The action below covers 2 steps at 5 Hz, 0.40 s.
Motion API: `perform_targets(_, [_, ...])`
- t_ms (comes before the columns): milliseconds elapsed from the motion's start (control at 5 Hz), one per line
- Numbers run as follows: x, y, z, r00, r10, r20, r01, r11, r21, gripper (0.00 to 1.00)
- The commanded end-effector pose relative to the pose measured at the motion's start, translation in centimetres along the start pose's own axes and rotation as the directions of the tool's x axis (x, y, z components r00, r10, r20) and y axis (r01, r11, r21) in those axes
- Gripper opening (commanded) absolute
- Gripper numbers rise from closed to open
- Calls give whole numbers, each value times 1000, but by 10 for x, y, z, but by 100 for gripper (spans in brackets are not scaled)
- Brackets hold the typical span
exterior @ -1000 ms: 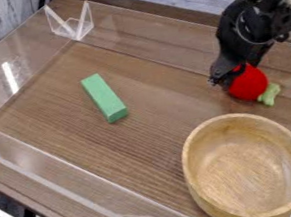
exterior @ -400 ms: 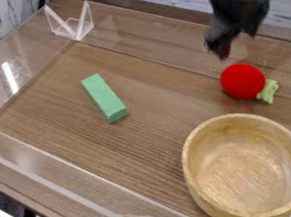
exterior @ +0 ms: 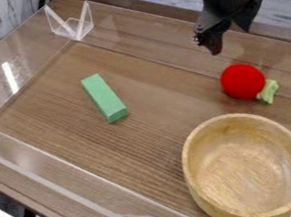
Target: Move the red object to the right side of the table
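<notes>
The red object, a small toy fruit with a light-green leafy tip at its lower right, rests on the brown wood-grain table near the right side. My black gripper hangs above and to the left of it, clear of the fruit. Its fingers point down and stand open with nothing between them.
A flat green rectangular block lies left of centre. A round light wooden bowl sits at the front right, just below the fruit. Low clear acrylic walls edge the tabletop, with a clear corner piece at the back left.
The gripper has lifted off the red object and moved up and back, away from it. The fruit stays where it was on the table.
</notes>
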<state>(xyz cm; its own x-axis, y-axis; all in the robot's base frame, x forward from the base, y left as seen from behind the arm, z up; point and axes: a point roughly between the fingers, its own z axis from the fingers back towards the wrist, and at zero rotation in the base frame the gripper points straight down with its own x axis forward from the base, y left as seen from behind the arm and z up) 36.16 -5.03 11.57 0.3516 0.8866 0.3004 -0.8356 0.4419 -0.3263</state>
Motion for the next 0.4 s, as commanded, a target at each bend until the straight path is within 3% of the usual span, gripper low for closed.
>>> perform_targets(0, [-13, -17, 29, 999, -4, 35, 6, 998, -57, 100])
perform_targets(200, [-30, -25, 46, 998, -36, 42, 38, 997, -70, 100])
